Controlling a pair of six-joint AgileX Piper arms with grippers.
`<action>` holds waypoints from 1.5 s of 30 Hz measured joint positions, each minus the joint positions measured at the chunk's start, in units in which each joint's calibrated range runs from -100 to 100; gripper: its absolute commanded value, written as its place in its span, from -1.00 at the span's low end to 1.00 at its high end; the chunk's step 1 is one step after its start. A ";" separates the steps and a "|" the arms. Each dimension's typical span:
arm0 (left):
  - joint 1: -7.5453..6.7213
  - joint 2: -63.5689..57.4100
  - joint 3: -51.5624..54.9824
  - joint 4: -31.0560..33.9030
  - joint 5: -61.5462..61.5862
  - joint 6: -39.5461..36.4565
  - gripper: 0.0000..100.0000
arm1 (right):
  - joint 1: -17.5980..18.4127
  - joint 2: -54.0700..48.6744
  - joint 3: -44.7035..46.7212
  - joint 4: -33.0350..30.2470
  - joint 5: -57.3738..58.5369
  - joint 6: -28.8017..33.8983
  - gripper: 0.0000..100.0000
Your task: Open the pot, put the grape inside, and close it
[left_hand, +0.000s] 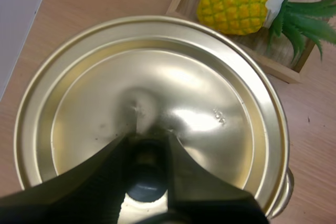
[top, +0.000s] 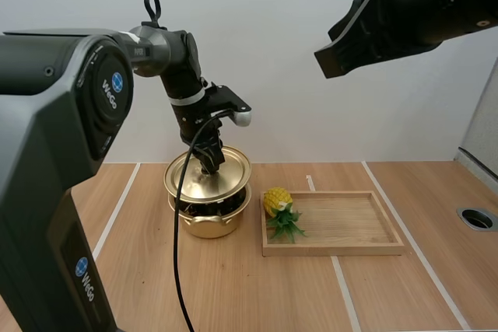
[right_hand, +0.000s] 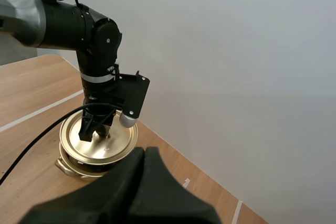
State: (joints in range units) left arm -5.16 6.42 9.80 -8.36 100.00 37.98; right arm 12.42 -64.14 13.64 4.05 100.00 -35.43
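Wooden table; left end effector pinching round golden lid; right end effector together.

Robotics laboratory. A wooden desk is marked with white lines; a bare white wall stands behind the left claw; a toy pineapple lies in a wooden tray to that claw's right.

Plain white wall, light wooden table crossed by white lines, round dark hole near its right edge
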 measured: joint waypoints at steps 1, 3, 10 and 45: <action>0.00 0.00 0.08 0.12 0.00 0.00 -1.00 | 0.00 0.00 0.00 0.00 0.00 0.00 -1.00; 0.00 0.00 0.08 0.12 0.00 0.00 -1.00 | 0.00 0.00 0.00 0.00 0.00 0.00 -1.00; 0.00 3.03 0.08 0.12 0.00 0.00 -1.00 | 0.00 0.00 0.00 0.00 0.00 0.00 -1.00; 0.00 7.80 0.17 -0.75 0.00 0.00 -0.94 | 0.00 0.00 0.00 0.00 0.00 0.00 -1.00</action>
State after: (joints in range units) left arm -5.16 14.22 9.97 -9.11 100.00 37.98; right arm 12.42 -64.14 13.64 4.05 100.00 -35.43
